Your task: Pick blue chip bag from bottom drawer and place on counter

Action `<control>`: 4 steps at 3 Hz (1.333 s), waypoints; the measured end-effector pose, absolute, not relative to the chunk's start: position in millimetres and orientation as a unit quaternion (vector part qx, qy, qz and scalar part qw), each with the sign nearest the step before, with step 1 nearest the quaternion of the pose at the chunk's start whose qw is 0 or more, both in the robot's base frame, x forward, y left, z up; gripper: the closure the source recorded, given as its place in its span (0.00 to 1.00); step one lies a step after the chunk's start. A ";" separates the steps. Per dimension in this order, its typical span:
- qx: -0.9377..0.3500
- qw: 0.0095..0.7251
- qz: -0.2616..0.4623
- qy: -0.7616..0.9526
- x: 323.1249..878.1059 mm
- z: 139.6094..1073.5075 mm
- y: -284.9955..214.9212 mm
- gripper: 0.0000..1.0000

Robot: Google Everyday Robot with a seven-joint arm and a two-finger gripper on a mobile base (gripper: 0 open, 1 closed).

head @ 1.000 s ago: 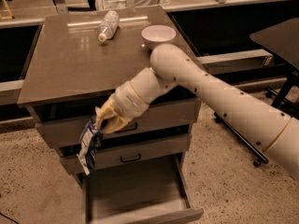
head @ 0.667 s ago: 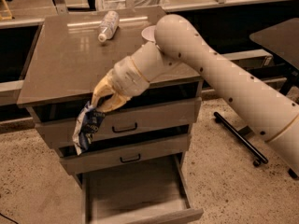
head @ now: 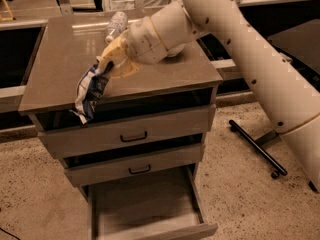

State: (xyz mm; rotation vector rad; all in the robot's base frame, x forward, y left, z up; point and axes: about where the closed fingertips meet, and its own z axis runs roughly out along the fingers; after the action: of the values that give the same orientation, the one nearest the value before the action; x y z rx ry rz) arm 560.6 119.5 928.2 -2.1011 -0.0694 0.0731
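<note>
Since the earlier frame the arm (head: 240, 49) has risen, carrying the gripper (head: 106, 66) from the drawer fronts to above the counter (head: 170, 76), near its 8 o'clock edge. The bottom drawer (head: 145, 211) stands pulled out at 6 o'clock. The fingers are clamped on the blue chip bag (head: 91, 90), which hangs across the counter's front edge, its white printing illegible; a white bottle (head: 116, 24) lies at 12 o'clock.

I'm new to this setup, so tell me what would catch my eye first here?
The big cream arm sweeps in from the right, its claw over the front left of the counter, pinching a crumpled blue chip bag that dangles past the front edge. Below, the bottom drawer stands pulled open, and a pale bottle lies at the counter's back.
</note>
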 end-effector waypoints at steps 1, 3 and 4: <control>-0.849 0.526 -0.013 -0.037 581.9 960.1 103.6 1.00; -0.824 0.559 -0.098 -0.003 655.4 956.4 87.0 0.83; -0.809 0.570 -0.139 0.037 685.0 941.6 78.3 0.59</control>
State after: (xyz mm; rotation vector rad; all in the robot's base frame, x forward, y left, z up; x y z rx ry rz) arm 685.0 78.3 941.6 -1.8975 0.0875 -0.3263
